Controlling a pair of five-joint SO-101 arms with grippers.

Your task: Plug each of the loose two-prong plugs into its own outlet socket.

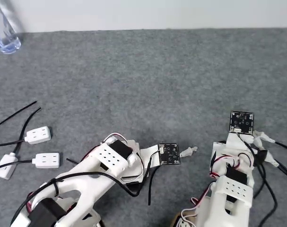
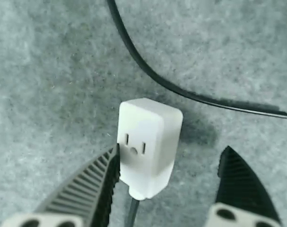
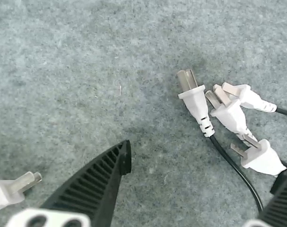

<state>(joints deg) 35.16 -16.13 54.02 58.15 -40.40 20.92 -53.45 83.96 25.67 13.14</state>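
Low over the mat [image 1: 157, 71], the left gripper [image 2: 171, 153] is spread wide astride a white socket [image 2: 148, 142]. One finger [image 2: 93, 187] touches the socket's side and the other stands apart. The right gripper [image 3: 207, 161] gapes too, holding nothing, with four plugs [image 3: 228, 113] clustered near one finger and a lone plug [image 3: 11, 189] beyond the other.

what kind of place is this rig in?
Probably a lab test bench, not a home: a grey felt mat runs up to a bare white wall, with corded sockets and loose plugs laid out on it as props.
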